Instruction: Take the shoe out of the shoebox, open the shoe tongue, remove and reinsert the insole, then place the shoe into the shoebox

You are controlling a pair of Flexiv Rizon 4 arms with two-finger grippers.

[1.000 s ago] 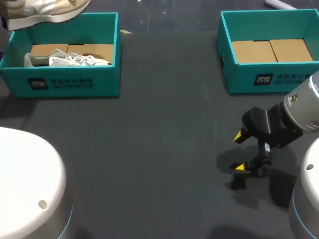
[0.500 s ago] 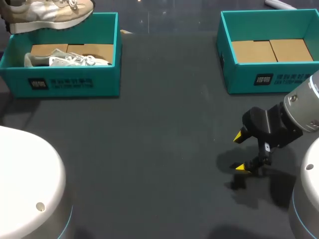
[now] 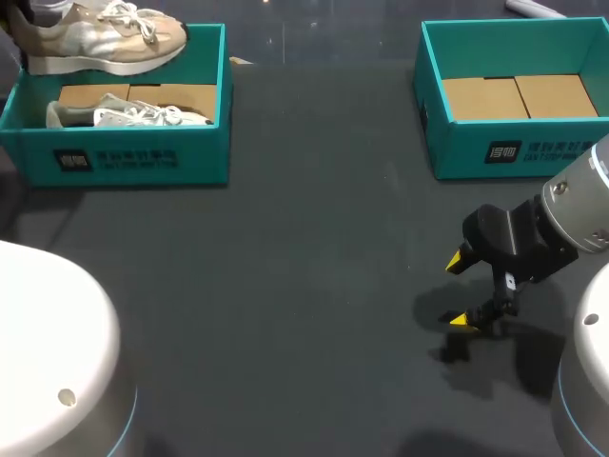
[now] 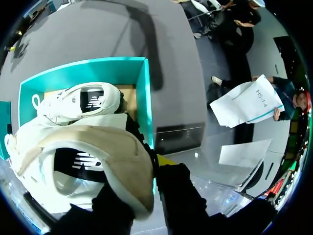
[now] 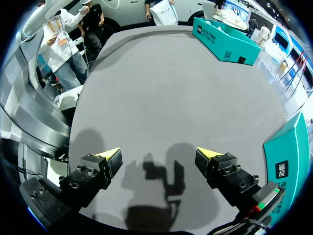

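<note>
The left gripper (image 4: 144,181) clamps the padded heel of the beige, thick-soled shoe (image 3: 105,38), held over the rectangular teal cardboard shoebox (image 3: 128,162), where 1 white laced sneaker (image 3: 133,115) lies. The right gripper (image 3: 459,290) hangs above the matte grey table (image 3: 304,267), its 2 fingers apart.

Head camera overhead, facing table (image 3: 304,286); wrist cameras close; all share left shoebox (image 3: 133,157).

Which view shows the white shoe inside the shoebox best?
The left wrist view: the white shoe is close, seen from above. The head view shows it small, behind the shoebox wall. The right wrist view hides it.
</note>
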